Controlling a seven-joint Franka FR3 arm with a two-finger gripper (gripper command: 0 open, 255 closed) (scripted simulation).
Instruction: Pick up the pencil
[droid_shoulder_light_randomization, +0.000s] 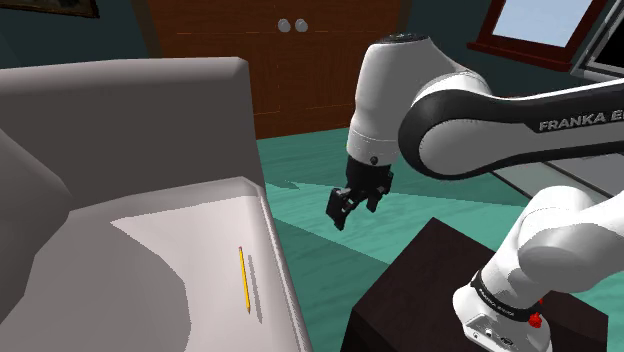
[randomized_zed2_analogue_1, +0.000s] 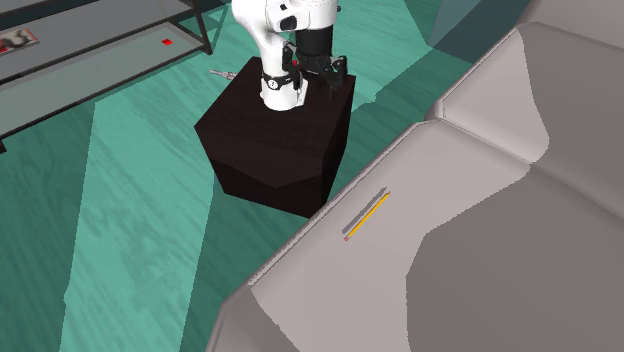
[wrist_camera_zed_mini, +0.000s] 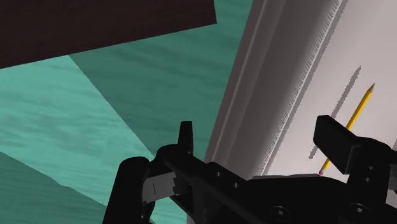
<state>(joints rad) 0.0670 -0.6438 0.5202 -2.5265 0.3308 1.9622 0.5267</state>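
- As the shoulder view shows it, the pencil (droid_shoulder_light_randomization: 243, 278) lies flat on the seat of the grey sofa (droid_shoulder_light_randomization: 150, 90), just beside the seat's front edge and running along it. I judge it light, stiff and thin, and likely to roll or slip. The best hold is probably at the middle of the shaft, with the fingers across its length. The gripper (droid_shoulder_light_randomization: 345, 208) hangs beyond that front edge, over the green floor (droid_shoulder_light_randomization: 330, 165) and well apart from the pencil.
- In the second exterior view the pencil (randomized_zed2_analogue_1: 368, 216) is a straight yellow stick with a thin shadow beside it. The gripper (randomized_zed2_analogue_1: 335, 72) is beside the dark stand (randomized_zed2_analogue_1: 270, 140).
- In the wrist view the jaws of the gripper (wrist_camera_zed_mini: 257, 133) stand wide apart and hold nothing. The pencil (wrist_camera_zed_mini: 353, 118) has a yellow shaft with a sharpened tip, and its reddish end lies near one finger (wrist_camera_zed_mini: 334, 143).
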